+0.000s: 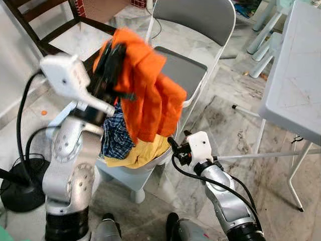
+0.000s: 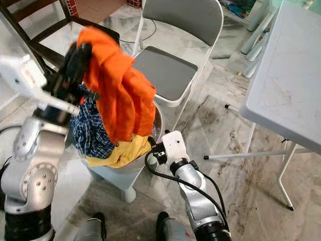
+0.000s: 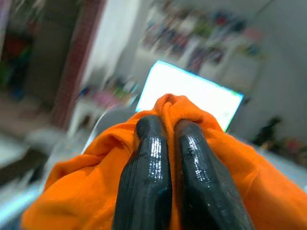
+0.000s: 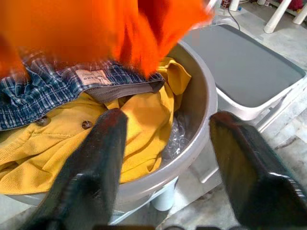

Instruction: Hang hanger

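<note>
Hanger: none can be made out; the left pincer (image 1: 116,50) is clenched on an orange garment (image 1: 150,95), raised with the cloth drooping below it toward the basin (image 4: 192,120) of clothes. The right pincer (image 4: 165,158) waits spread wide beside the basin's rim. The pinch takes only a fold, so the cloth may slip free or snag the plaid shirt (image 1: 116,138) beneath.
</note>
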